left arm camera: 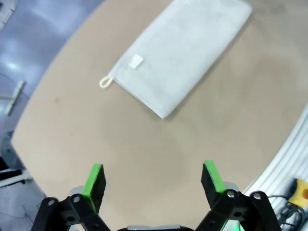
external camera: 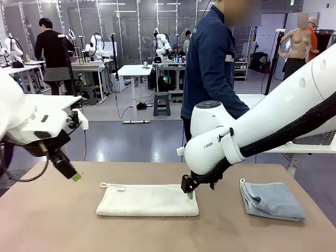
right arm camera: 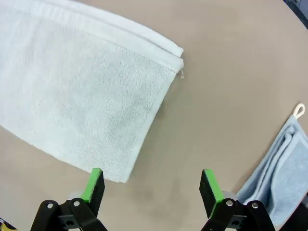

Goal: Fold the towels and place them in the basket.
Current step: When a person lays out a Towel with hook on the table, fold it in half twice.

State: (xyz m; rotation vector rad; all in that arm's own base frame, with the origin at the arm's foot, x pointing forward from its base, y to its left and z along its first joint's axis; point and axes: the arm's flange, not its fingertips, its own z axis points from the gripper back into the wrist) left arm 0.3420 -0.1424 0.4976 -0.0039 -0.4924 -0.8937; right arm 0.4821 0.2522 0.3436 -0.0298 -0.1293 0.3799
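Observation:
A cream-white towel (external camera: 148, 200) lies folded in half lengthwise at the table's middle, its cord loop at the far left corner (left arm camera: 105, 82). A light blue-grey towel (external camera: 272, 200) lies folded at the right, loop at its far left corner. My right gripper (external camera: 189, 192) hovers open just over the cream towel's near right corner; in the right wrist view (right arm camera: 153, 185) the cream towel (right arm camera: 77, 101) spreads to the left and the blue-grey towel (right arm camera: 279, 173) lies at the right edge. My left gripper (external camera: 73, 175) hangs open above the table, left of the cream towel (left arm camera: 180, 55). The basket is out of view.
A person in a dark blue jacket (external camera: 212, 63) stands at the table's far side, behind my right arm. The brown table (external camera: 47, 220) has bare room at the left and along the front edge.

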